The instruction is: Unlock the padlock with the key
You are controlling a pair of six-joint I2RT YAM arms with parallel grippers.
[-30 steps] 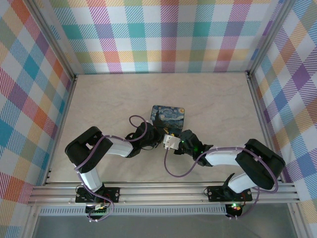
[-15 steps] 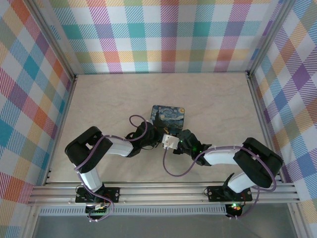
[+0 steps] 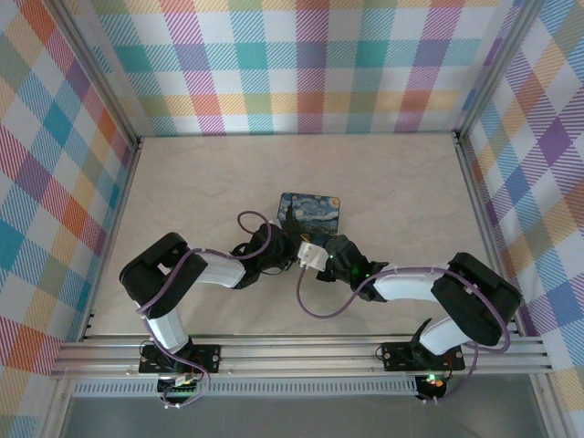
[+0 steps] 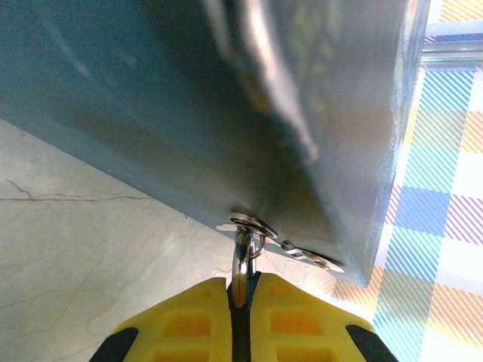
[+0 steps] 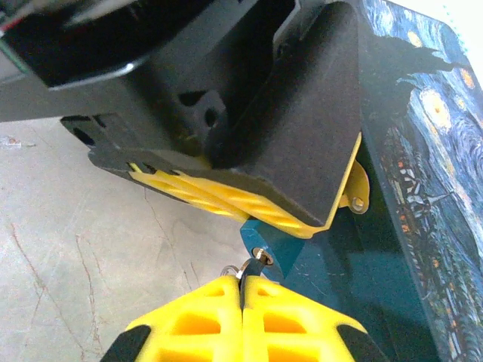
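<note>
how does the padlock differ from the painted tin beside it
Size: the padlock is tiny, while the tin is far bigger.
Look: the padlock has a plain teal-blue body with a small silvery part, while the tin's lid carries a dark-blue starry-night painting.
Pose: the tin lies flat on the table, while the padlock is held up beside the tin's side wall.
Both are bluish.

From above and behind the arm bases, the top camera looks down on the whole table (image 3: 201,182), with the painted tin (image 3: 310,211) mid-view. The wrist cameras look over the left pincer (image 4: 240,288) and right pincer (image 5: 241,290), close against that tin's near side, which all views share.
</note>
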